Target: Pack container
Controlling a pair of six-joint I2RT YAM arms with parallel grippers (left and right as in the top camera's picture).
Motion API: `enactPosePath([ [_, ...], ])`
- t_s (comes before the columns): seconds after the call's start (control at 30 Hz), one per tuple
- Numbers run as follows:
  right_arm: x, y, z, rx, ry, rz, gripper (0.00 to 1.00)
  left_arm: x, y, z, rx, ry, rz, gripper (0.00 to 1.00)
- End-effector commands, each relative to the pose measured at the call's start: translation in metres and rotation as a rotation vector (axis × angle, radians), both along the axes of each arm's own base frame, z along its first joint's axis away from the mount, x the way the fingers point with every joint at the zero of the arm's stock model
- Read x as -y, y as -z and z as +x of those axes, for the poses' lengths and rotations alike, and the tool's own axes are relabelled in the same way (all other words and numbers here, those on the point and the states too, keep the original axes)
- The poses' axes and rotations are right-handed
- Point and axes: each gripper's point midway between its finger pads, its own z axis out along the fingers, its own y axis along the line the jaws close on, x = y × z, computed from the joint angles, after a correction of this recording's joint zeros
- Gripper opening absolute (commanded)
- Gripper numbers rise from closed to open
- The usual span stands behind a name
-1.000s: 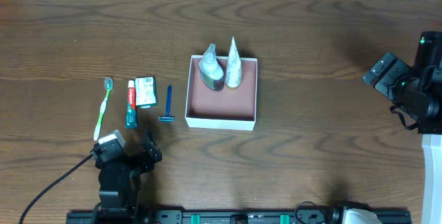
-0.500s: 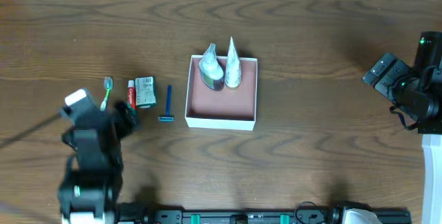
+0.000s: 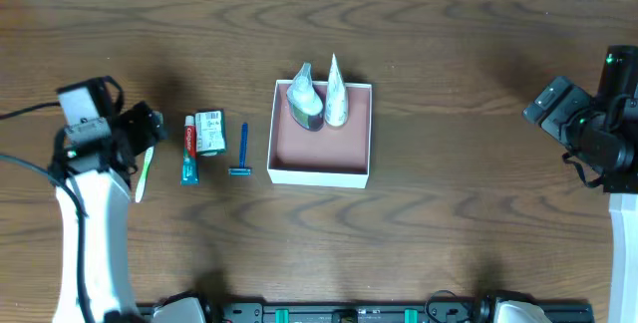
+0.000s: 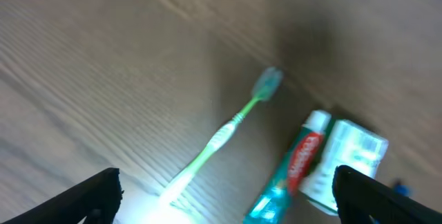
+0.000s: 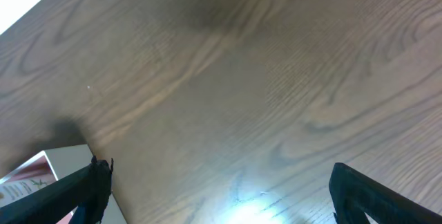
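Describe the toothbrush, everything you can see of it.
The toothbrush has a slim green-and-white handle, plastic by the look, and a pale bluish head. It lies flat on the wooden table, leftmost of the loose toiletries, alongside the toothpaste tube without touching it. The open left gripper hovers above it, with a finger on either side and clear of it. In the overhead view the gripper hides its head end.

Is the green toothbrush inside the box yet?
No, out. The toothbrush lies flat on the table, left of the toothpaste, well apart from the container, which holds two silvery tubes.
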Motion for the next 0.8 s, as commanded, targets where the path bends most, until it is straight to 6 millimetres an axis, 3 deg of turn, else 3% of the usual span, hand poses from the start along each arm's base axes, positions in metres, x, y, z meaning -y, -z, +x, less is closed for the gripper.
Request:
enactPosePath([
  [0.0,0.002,-0.001,-0.001,0.004,0.019,0.004,0.99,0.011,0.022,0.012,-0.058,0.259,-0.037,0.98],
  [0.17,0.002,-0.001,-0.001,0.004,0.019,0.004,0.99,0.011,0.062,0.013,-0.208,0.5,0.023,0.98],
  [0.3,0.002,-0.001,-0.001,0.004,0.019,0.004,0.99,0.006,0.078,0.024,-0.218,0.543,0.046,0.99],
  [0.43,0.002,-0.001,-0.001,0.004,0.018,0.003,0.99,-0.004,0.091,0.032,-0.234,0.539,0.082,0.91],
  [0.77,0.002,-0.001,-0.001,0.004,0.019,0.004,0.99,-0.015,0.14,0.007,-0.436,0.551,0.065,0.84],
])
